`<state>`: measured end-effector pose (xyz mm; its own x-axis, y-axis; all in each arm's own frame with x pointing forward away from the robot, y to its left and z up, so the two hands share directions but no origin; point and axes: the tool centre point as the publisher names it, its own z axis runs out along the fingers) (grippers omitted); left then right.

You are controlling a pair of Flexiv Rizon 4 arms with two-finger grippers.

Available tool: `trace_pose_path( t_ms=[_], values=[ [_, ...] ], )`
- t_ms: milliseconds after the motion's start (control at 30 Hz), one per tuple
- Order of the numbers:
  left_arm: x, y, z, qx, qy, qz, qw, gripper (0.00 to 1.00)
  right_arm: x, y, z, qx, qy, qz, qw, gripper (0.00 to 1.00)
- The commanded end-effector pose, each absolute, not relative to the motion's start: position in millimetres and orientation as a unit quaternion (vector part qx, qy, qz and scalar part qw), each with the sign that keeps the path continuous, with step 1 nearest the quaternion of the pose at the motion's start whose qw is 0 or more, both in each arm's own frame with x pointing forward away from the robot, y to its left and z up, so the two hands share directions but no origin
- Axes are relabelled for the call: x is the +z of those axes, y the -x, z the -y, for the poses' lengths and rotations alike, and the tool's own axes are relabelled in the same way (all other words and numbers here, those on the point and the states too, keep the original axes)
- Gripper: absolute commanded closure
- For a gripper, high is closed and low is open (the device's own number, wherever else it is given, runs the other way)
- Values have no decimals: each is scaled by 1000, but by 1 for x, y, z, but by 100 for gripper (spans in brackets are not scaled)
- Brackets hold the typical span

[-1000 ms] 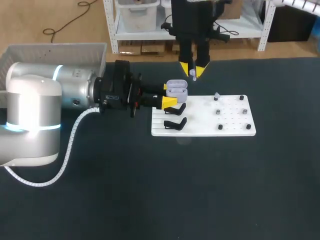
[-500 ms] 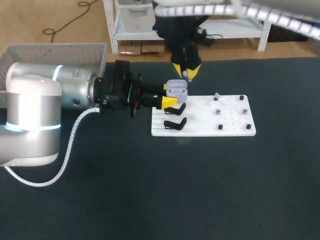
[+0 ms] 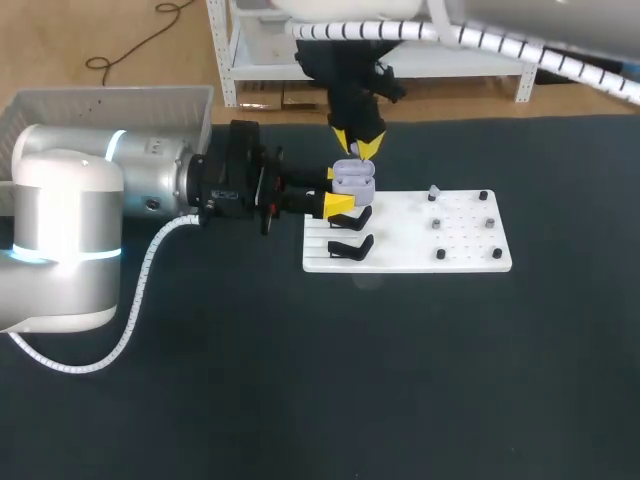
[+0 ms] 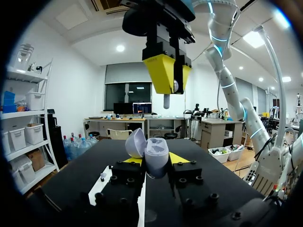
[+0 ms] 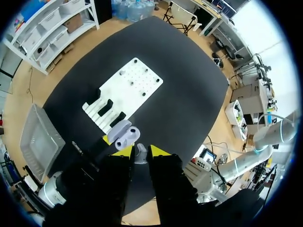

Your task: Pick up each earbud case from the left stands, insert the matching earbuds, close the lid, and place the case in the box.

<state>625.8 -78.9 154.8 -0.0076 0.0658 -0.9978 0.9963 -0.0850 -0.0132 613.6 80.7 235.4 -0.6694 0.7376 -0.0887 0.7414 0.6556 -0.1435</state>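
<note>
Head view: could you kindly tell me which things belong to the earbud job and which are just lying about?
Job: open earbud case in the left claw; earbud in the right claw; white board with black stands and dark pegs; grey box.
Lying about: dark cable on the floor.

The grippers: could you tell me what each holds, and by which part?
Left gripper: open earbud case, by its base; right gripper: earbud, by its head.

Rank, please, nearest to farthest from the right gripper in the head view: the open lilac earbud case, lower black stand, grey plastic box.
1. open lilac earbud case, directly under the right gripper and its white earbud.
2. lower black stand, on the white board's left end.
3. grey plastic box, far off at the left.
</note>
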Motion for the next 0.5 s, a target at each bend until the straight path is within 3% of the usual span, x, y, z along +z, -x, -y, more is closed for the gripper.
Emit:
trace_pose_path(
  t_ms=[33,500],
  values=[
    [154,-626,79,-506,-534,-496,461,100,230,-611,-83,-76,-403,-912,10,100],
    [154,-626,79,-506,-534,-496,461,100,217,-616,-82,-65,-409,-910,-3,100]
  ],
)
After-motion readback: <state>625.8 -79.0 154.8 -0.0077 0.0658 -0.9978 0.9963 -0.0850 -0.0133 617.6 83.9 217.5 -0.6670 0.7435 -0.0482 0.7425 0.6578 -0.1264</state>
